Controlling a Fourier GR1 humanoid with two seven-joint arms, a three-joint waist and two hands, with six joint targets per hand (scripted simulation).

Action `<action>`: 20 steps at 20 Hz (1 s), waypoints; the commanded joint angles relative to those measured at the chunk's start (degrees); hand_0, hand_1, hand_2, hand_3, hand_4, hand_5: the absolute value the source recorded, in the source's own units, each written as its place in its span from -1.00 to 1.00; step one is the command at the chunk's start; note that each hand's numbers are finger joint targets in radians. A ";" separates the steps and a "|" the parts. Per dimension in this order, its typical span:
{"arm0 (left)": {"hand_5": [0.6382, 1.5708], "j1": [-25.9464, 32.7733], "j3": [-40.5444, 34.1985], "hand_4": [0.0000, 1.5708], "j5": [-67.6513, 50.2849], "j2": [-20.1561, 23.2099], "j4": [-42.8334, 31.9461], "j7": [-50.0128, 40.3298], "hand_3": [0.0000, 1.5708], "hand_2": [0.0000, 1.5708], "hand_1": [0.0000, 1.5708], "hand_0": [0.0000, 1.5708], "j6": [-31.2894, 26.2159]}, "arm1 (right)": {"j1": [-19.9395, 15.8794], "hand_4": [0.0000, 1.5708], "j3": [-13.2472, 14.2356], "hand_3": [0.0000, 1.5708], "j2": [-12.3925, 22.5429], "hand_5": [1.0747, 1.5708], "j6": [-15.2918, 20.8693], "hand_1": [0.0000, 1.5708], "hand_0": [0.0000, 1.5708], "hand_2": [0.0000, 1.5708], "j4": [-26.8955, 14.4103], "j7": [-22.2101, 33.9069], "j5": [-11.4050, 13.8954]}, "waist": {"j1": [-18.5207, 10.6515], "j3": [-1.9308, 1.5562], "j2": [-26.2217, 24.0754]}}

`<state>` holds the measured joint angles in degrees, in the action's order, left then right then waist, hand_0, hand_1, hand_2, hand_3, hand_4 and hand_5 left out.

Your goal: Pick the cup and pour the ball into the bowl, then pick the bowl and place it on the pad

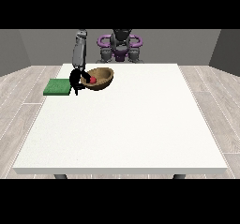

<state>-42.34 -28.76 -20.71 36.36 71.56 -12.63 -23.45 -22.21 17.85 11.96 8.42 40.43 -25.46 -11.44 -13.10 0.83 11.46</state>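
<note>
Bowl (101, 78) tilted, red ball (93, 79) inside

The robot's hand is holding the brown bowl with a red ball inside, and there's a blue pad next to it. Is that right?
Almost. The pad is green, not blue; the front view shows it. The rest stands: the hand at the view's left is at the rim of the brown bowl, the red ball lies inside it, and the pad lies beside it on the table.
</note>
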 commanded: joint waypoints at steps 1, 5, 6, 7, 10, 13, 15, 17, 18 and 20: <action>0.90 1.52 -0.64 0.52 0.29 0.82 -2.34 -0.81 -1.00 -1.00 -1.00 -1.00 0.05 | 2.20 0.27 -1.28 0.50 10.52 0.89 3.69 1.00 1.00 1.00 -2.44 12.72 4.72 | 2.73 -0.49 -2.31; 0.93 3.78 -2.05 0.53 0.57 2.27 -5.62 2.29 -1.00 -1.00 -1.00 -1.00 -2.39 | -0.97 0.33 -2.12 0.31 15.63 0.95 1.13 1.00 1.00 1.00 1.33 20.57 3.59 | 5.12 -0.41 -2.12; 0.93 4.50 -2.59 0.53 0.66 2.06 -6.32 2.88 -1.00 -1.00 -1.00 -1.00 -1.92 | -1.25 0.33 -2.61 0.23 15.41 0.94 1.55 1.00 1.00 1.00 1.74 23.00 3.66 | 5.33 -0.52 -2.81; 0.93 3.74 -2.94 0.53 1.41 3.17 -7.79 3.39 -1.00 -1.00 -1.00 -1.00 -1.44 | -3.13 0.34 -4.03 0.24 16.84 0.94 1.05 1.00 1.00 1.00 2.98 25.96 4.76 | 6.97 -0.55 -2.73; 0.93 6.41 -2.53 0.53 2.79 2.98 -8.86 4.26 -1.00 -1.00 -1.00 -1.00 -1.16 | -4.33 0.34 -5.40 -0.08 21.44 0.97 -1.67 1.00 1.00 1.00 3.98 31.72 6.22 | 8.44 -0.69 -5.82; 0.94 7.90 -3.07 0.53 3.48 3.14 -9.53 7.03 -1.00 -1.00 -1.00 -1.00 -0.43 | -5.90 0.40 -4.07 -0.31 24.44 0.99 -5.74 1.00 1.00 1.00 4.05 33.45 4.86 | 10.28 -0.79 -5.16; 0.94 9.63 -3.99 0.54 2.38 4.75 -10.68 7.74 -1.00 -1.00 -1.00 -1.00 -3.13 | -6.83 0.36 -1.31 -0.15 26.79 0.98 -6.78 1.00 1.00 1.00 3.38 34.55 2.87 | 9.66 -0.80 -5.37; 0.94 10.77 -3.44 0.53 3.01 3.13 -8.74 9.88 -1.00 -1.00 -1.00 -1.00 -1.55 | -5.83 0.40 -0.19 -0.32 27.93 0.97 -9.74 1.00 1.00 1.00 0.89 32.20 2.28 | 9.70 -0.84 -3.83; 0.94 11.95 -5.11 0.53 1.67 4.36 -11.02 11.61 -1.00 -1.00 -1.00 -1.00 -3.58 | -5.91 0.40 -0.36 -0.32 27.04 0.97 -7.78 1.00 1.00 1.00 1.73 32.92 2.80 | 9.44 -0.82 -4.19; 0.95 10.49 -5.28 0.53 2.28 5.98 -12.58 11.76 -1.00 -1.00 -1.00 -1.00 -2.22 | -5.95 0.40 -0.82 -0.32 27.51 0.97 -9.98 1.00 1.00 1.00 2.04 32.61 2.95 | 11.67 -0.83 -3.09</action>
<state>-32.33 -33.36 -18.42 41.17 60.58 -2.76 -26.05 -27.97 16.53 38.21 0.56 42.89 6.77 -8.33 -3.07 0.04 7.65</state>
